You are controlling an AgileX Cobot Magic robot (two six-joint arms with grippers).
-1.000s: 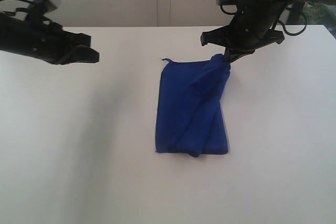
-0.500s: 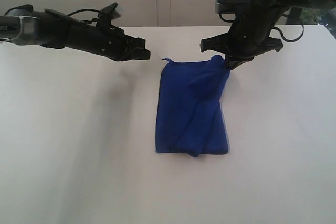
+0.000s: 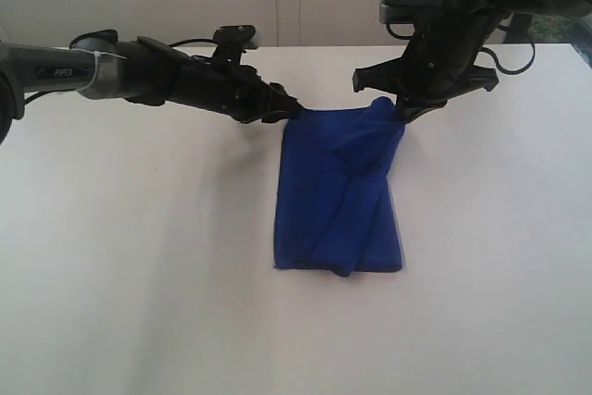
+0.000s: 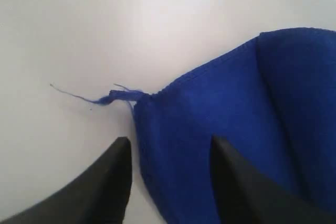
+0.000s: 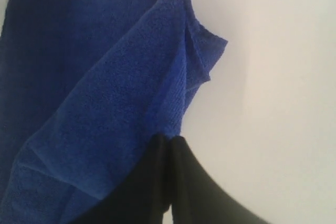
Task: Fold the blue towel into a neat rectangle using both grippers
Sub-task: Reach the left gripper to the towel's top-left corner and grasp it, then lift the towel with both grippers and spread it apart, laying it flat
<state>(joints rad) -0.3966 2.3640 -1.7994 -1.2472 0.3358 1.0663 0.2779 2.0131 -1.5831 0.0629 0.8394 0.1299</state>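
The right hand (image 3: 400,110) is clenched on the far-right corner of the blue towel (image 3: 338,191); the left hand (image 3: 285,110) gapes released astride its far-left corner.

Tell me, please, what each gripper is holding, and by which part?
The right gripper pinches the blue towel at its far right corner. The left gripper holds nothing; its open fingers straddle the far left corner.
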